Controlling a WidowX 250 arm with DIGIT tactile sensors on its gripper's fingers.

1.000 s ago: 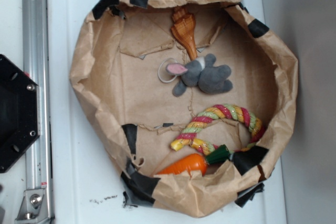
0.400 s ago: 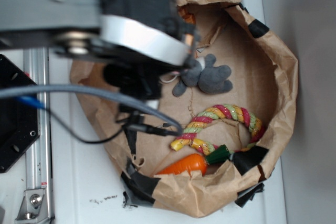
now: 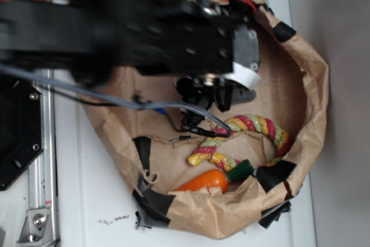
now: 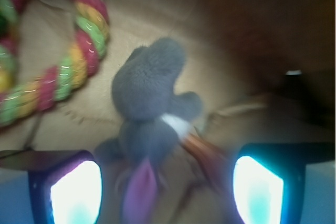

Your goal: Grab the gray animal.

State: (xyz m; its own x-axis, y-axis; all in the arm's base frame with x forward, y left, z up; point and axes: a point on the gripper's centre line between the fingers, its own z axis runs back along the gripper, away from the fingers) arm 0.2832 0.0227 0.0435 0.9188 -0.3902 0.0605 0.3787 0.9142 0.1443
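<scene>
Plush gray bunny (image 4: 149, 108) lies on the brown paper floor of a crumpled paper basin (image 3: 315, 93), its pink-lined ear pointing toward the wrist camera and its body stretching away between the two pads (image 4: 76, 192) of the end effector (image 4: 167, 192), which stands wide open, holding nothing, with a pad on either side of the ear end. Just beside the bunny curls the multicoloured rope ring (image 3: 243, 137), and from the exterior view the black arm (image 3: 144, 27) covers most of the toy, while an orange plastic carrot (image 3: 205, 182) rests near the basin's lower wall, on the brown paper floor.
</scene>
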